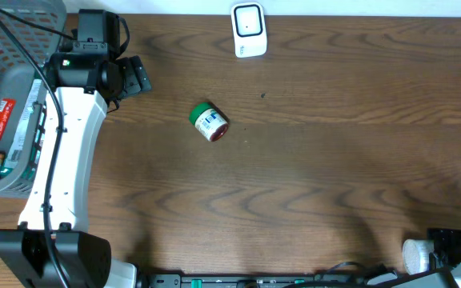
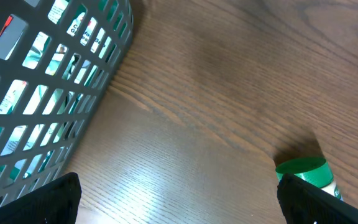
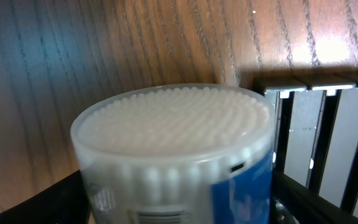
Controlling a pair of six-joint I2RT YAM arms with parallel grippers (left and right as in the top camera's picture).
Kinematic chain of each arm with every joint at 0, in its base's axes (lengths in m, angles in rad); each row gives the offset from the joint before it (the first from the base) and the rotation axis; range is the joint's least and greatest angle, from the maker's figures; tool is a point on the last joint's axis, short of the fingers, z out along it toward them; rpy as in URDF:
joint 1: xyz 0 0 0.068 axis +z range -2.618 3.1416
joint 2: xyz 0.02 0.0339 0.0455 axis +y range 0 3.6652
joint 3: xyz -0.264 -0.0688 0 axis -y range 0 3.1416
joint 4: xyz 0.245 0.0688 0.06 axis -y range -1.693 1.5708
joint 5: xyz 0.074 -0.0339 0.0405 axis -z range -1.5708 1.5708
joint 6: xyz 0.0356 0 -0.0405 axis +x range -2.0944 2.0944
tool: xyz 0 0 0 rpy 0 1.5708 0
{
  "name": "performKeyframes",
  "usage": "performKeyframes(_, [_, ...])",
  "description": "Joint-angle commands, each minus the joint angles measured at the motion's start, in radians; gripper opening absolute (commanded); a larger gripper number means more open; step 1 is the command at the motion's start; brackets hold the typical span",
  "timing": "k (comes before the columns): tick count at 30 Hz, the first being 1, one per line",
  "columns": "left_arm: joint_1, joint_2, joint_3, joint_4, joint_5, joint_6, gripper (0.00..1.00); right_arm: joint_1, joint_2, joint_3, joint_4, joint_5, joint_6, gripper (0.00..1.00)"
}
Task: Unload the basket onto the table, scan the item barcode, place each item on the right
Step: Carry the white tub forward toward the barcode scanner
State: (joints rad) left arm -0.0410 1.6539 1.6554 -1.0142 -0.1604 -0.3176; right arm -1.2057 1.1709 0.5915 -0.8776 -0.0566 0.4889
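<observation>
Item: clear round tub of white cotton swabs (image 3: 176, 143), at the near right corner of the wooden table (image 1: 334, 160).
Right gripper (image 3: 179, 208): fingers set either side of the tub, seemingly for lifting; a pinch cannot be told.
Left gripper (image 2: 182, 205): spread wide, empty.
White box-shaped scanner (image 1: 249, 30): stood at the far edge, well apart.

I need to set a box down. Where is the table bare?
Bare wood runs right of the green-lidded jar, from the white scanner at the far edge to the cotton swab tub at the near right corner. Below the jar is free too. Crowded: the left side, with grey basket and left arm.
</observation>
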Motion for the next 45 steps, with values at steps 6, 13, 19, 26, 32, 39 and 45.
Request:
performKeyframes(6, [0.003, -0.003, -0.006, -0.002, -0.006, 0.002, 0.98, 0.116, 0.006, -0.006, 0.032, -0.113, -0.078, 0.71])
performKeyframes(13, [0.003, -0.003, -0.006, -0.002, -0.006, 0.002, 0.98, 0.388, 0.006, -0.006, 0.099, -0.113, 0.018, 0.67])
performKeyframes(19, [0.003, -0.003, -0.006, -0.002, -0.006, 0.002, 0.98, 0.712, 0.018, -0.003, 0.209, -0.113, 0.174, 0.67])
performKeyframes(26, [0.003, -0.003, -0.006, -0.002, -0.006, 0.002, 0.98, 1.03, 0.173, 0.039, 0.345, -0.113, 0.328, 0.63])
performKeyframes(32, [0.003, -0.003, -0.006, -0.002, -0.006, 0.002, 0.98, 1.25, 0.411, 0.29, 0.26, -0.105, 0.333, 0.63])
performKeyframes(39, [0.003, -0.003, -0.006, -0.002, -0.006, 0.002, 0.98, 1.454, 0.619, 0.524, 0.194, -0.102, 0.281, 0.63])
performKeyframes(45, [0.003, -0.003, -0.006, -0.002, -0.006, 0.002, 0.98, 1.6, 0.686, 0.612, 0.196, -0.102, 0.211, 0.63])
